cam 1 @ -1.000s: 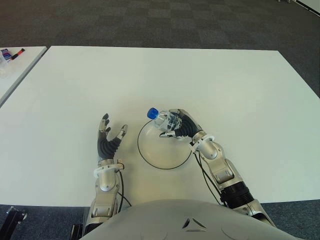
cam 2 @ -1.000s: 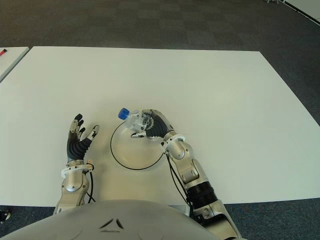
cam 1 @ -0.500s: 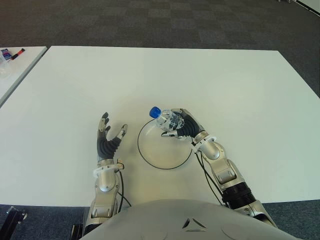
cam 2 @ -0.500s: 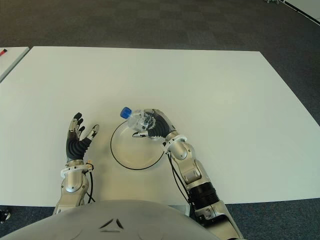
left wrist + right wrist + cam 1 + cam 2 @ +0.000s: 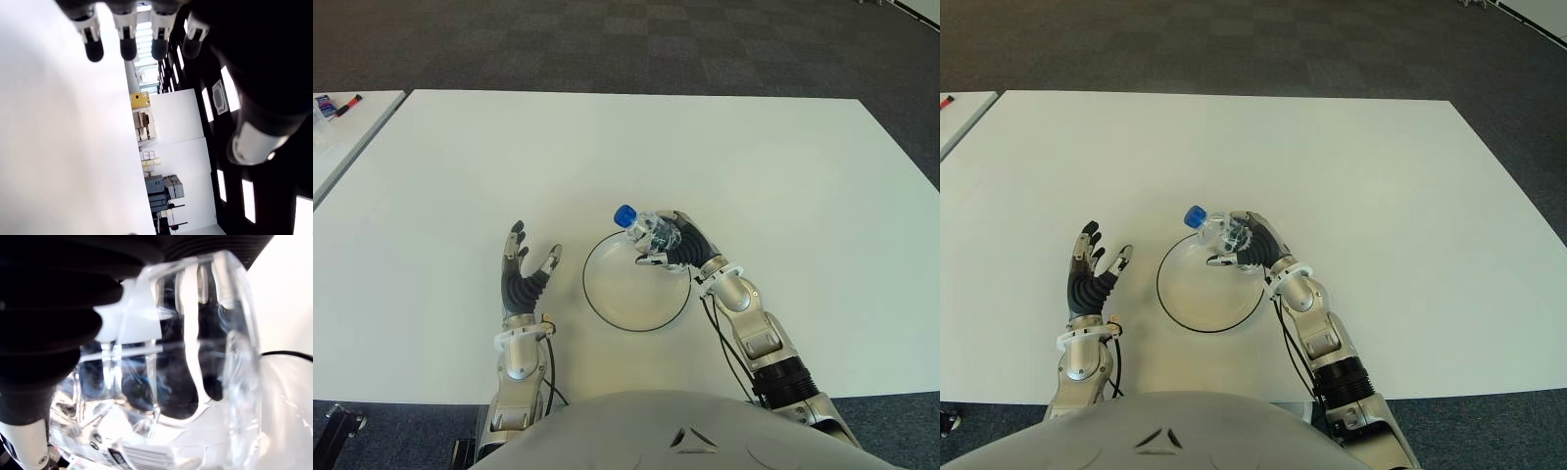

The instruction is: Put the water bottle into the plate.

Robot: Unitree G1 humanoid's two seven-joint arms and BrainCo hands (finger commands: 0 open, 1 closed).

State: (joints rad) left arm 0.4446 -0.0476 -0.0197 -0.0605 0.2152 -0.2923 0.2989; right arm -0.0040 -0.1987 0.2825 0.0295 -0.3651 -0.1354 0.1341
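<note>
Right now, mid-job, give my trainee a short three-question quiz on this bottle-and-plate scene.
1. True or false: the right hand grips the water bottle.
2. Where does the bottle's blue cap show? A) above the plate's far rim B) off the table C) beside the left hand
3. Fill in: the left hand's fingers are ____.

Key: 1 true; 2 A; 3 open

Clear glossy plastic water bottle (image 5: 655,232)
</note>
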